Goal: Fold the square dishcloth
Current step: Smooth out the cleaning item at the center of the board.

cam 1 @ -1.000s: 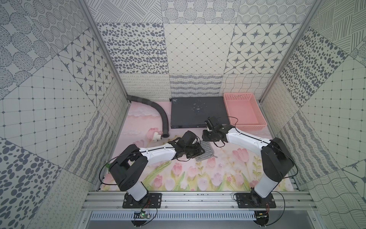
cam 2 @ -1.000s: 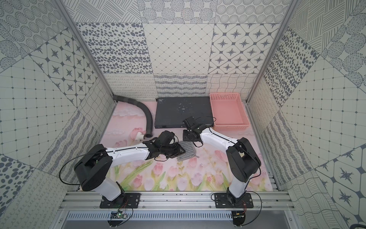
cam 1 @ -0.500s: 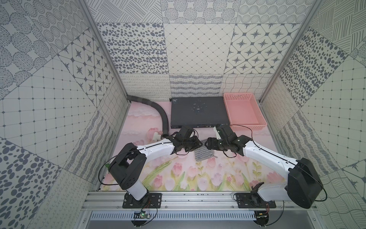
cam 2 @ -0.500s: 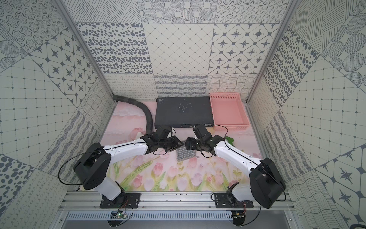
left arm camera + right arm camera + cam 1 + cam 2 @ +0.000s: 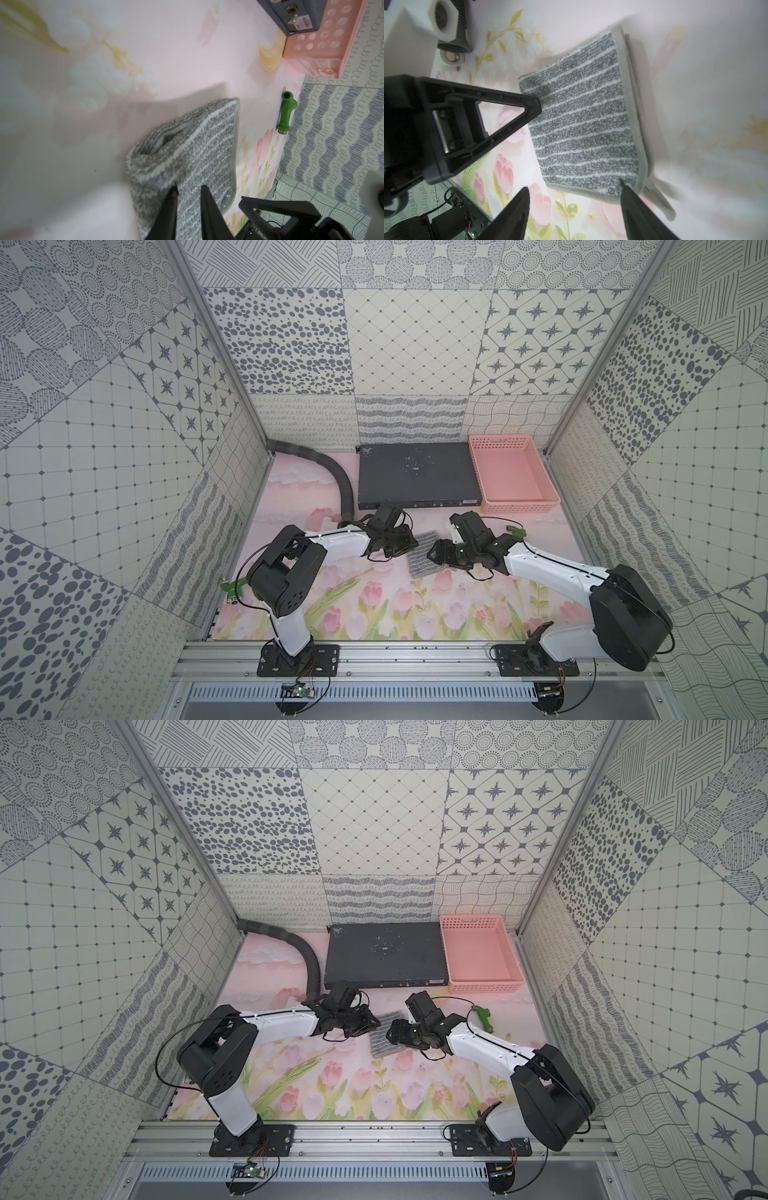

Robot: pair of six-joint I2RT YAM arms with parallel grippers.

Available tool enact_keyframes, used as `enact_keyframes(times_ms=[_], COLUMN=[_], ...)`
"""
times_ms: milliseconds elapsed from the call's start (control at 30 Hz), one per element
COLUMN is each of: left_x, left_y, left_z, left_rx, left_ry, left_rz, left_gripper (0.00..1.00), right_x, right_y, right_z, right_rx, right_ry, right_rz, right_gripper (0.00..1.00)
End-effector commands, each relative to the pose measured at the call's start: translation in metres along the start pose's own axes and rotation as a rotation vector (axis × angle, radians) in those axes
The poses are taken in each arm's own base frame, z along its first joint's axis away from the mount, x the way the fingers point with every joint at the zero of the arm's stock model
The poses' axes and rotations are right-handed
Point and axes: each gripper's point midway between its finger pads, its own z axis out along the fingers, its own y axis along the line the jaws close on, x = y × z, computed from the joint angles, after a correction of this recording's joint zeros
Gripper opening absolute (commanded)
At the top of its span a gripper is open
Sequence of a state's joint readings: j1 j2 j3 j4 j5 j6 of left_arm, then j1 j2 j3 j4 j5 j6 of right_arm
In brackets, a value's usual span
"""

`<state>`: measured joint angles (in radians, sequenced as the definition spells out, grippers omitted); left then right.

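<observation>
Pink floral-print tabletop (image 5: 415, 610). Grey striped knitted square dishcloth (image 5: 424, 562) lies folded mid-tabletop, between my arms. My right gripper (image 5: 574, 186) gapes wide, one tip at its corner. My left gripper (image 5: 190, 187) is nearly closed at its edge; can't tell if it's pinching.

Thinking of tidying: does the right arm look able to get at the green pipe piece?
Probably yes: the green pipe piece lies uncovered on the mat beside that arm, and the right pincer is open and empty.

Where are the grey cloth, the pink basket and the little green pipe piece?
square dishcloth (image 5: 583, 116), right wrist view, middle of striped top layer
pink basket (image 5: 519, 507), a top view, near wall
green pipe piece (image 5: 285, 115), left wrist view, middle of body
</observation>
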<state>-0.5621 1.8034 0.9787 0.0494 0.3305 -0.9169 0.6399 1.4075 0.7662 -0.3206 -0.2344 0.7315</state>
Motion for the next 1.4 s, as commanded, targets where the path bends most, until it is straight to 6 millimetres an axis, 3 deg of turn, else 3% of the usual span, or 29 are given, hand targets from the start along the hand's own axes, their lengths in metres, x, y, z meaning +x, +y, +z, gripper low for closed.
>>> enact_keyframes(times_ms=[0, 167, 400, 767, 967, 1200, 1367], left_x=[-0.003, -0.004, -0.010, -0.034, -0.042, -0.039, -0.029], left_y=[-0.001, 0.004, 0.007, 0.001, -0.014, -0.031, -0.032], left_z=[0.006, 0.011, 0.012, 0.019, 0.001, -0.031, -0.047], left_rx=[0.041, 0.040, 0.045, 0.096, 0.136, 0.150, 0.163], left_ry=[0.016, 0.024, 0.013, 0.008, -0.017, -0.052, -0.059], left_rz=[0.003, -0.010, 0.014, 0.055, 0.078, 0.108, 0.090], left_gripper=[0.21, 0.21, 0.21, 0.22, 0.29, 0.35, 0.36], right_x=[-0.003, 0.000, 0.002, 0.001, -0.002, -0.018, -0.028], right_y=[-0.005, -0.018, -0.027, -0.007, -0.001, 0.012, 0.008], right_z=[0.010, 0.023, 0.025, 0.032, 0.028, -0.001, -0.016], right_rx=[0.005, 0.047, 0.065, -0.074, -0.088, -0.080, -0.026], right_ry=[-0.015, -0.010, -0.021, -0.050, -0.061, -0.124, -0.169], right_rz=[0.008, 0.013, 0.017, 0.087, 0.080, 0.035, 0.016], right_gripper=[0.71, 0.70, 0.70, 0.70, 0.70, 0.71, 0.73])
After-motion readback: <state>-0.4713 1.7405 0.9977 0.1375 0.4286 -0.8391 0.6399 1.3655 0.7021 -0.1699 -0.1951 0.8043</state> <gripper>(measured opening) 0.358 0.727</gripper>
